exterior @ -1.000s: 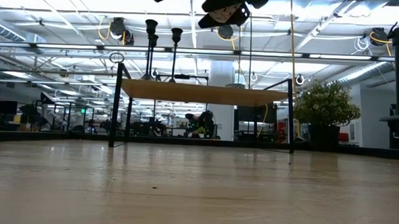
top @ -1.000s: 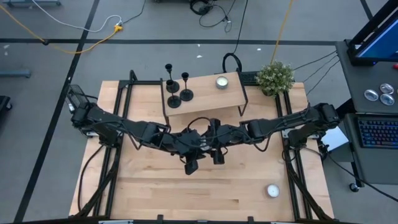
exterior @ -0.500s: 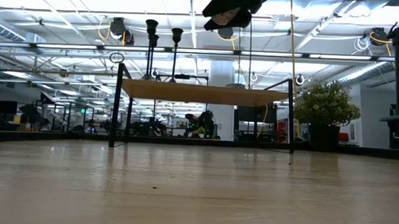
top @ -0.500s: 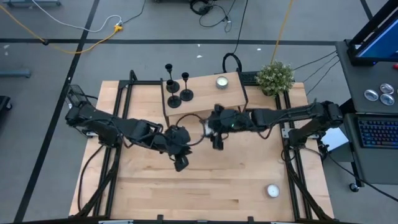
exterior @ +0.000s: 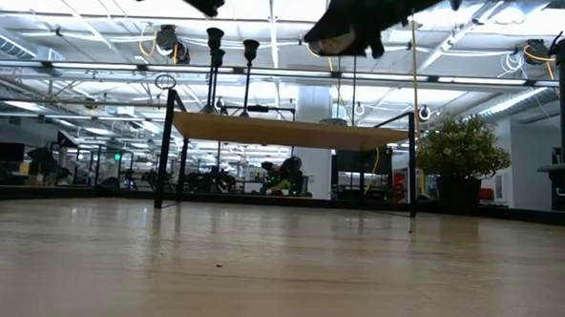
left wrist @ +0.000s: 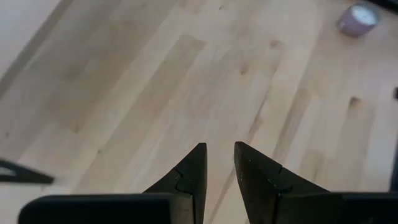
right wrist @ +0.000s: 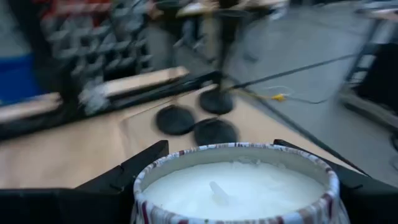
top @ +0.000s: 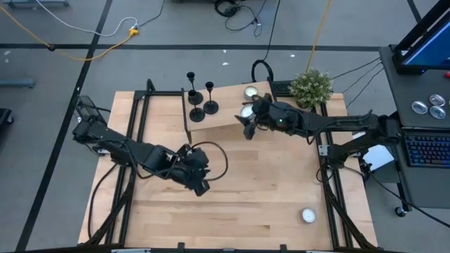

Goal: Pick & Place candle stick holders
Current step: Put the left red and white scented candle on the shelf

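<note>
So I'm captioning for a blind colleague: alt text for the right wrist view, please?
A white candle in a patterned cup fills the foreground between the right pincer fingers. Beyond it, the round bases of three black candle stick holders stand close together on a wooden shelf.

A light wooden table (top: 239, 190) of long planks was seen from above, framed by black rails on both sides. On its far half a small raised shelf (top: 232, 116) with a wooden top and thin black legs was set; in the low view its top stood well above the table surface. Three black candle stick holders (top: 200, 102) were grouped at the shelf's left end — their round bases close together. A small white candle (top: 250, 92) rested near the shelf's far edge. Another small white candle (top: 308, 215) lay on the table itself, near the front right corner — well apart from the shelf.
</note>
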Motion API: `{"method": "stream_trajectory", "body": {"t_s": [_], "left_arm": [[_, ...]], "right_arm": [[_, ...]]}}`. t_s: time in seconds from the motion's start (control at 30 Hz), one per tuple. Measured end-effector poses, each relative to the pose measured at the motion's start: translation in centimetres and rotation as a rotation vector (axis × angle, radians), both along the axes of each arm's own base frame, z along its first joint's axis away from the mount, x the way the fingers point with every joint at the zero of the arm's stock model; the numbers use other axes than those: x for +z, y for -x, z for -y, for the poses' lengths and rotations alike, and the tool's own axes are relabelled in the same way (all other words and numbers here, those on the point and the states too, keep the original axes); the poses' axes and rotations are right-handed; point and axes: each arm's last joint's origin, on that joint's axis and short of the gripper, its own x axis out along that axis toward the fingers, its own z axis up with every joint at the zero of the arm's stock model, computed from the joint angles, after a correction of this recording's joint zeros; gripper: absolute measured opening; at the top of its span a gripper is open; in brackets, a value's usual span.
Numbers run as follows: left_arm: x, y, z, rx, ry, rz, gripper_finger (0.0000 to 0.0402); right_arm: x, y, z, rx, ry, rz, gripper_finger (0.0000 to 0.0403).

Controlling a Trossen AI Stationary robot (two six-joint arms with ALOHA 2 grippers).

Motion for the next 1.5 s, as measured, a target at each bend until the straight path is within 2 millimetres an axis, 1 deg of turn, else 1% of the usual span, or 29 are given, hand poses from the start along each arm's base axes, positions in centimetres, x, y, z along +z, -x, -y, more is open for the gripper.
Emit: {"method": "stream_trajectory", "body": {"t_s": [0.13, 0.2, 0.27, 0.33, 0.43, 0.53, 0.6, 0.77, 1.07, 1.23, 1.33, 1.5], "left_arm": [[-1.7, 0.5, 0.5, 0.042, 0.014, -0.028, 0.0086], [-2.3, 0.6, 0.6, 0.066, 0.031, -0.028, 0.0086], [-2.7, 0.7, 0.6, 0.082, 0.041, -0.029, 0.0086], [-2.7, 0.7, 0.6, 0.087, 0.046, -0.027, 0.0086], [-2.7, 0.6, 0.5, 0.090, 0.045, -0.021, 0.0086], [-2.7, 0.5, 0.4, 0.094, 0.045, -0.019, 0.0086], [-2.7, 0.5, 0.4, 0.096, 0.048, -0.016, 0.0086], [-2.6, 0.3, 0.5, 0.094, 0.061, 0.006, 0.0086], [-2.4, 0.1, 0.6, 0.073, 0.057, 0.028, 0.0086], [-2.4, 0.0, 0.6, 0.073, 0.062, 0.036, 0.0086], [-2.3, 0.0, 0.7, 0.073, 0.065, 0.042, 0.0086], [-2.3, 0.0, 0.7, 0.073, 0.069, 0.043, 0.0086]], "right_arm": [[-2.5, 0.4, 0.6, -0.115, -0.001, 0.103, 0.0270], [-3.4, 0.2, 0.7, -0.162, -0.002, 0.164, 0.0270], [-4.6, 0.2, 0.8, -0.225, 0.002, 0.180, 0.0272], [-5.4, -0.1, 0.9, -0.266, -0.001, 0.188, 0.0275], [-6.1, -0.8, 1.3, -0.275, -0.003, 0.202, 0.0272], [-7.3, -1.6, 1.4, -0.288, 0.003, 0.173, 0.0270], [-7.9, -1.9, 1.5, -0.335, 0.015, 0.165, 0.0270], [-8.1, -1.8, 1.9, -0.409, 0.031, 0.152, 0.0283], [-8.9, -1.6, 2.4, -0.418, 0.038, 0.064, 0.0275], [-9.0, -1.3, 3.4, -0.448, 0.036, 0.045, 0.0283], [-9.3, -1.1, 4.3, -0.416, 0.009, 0.024, 0.0283], [-9.4, -0.9, 4.9, -0.409, 0.007, 0.016, 0.0284]]}}
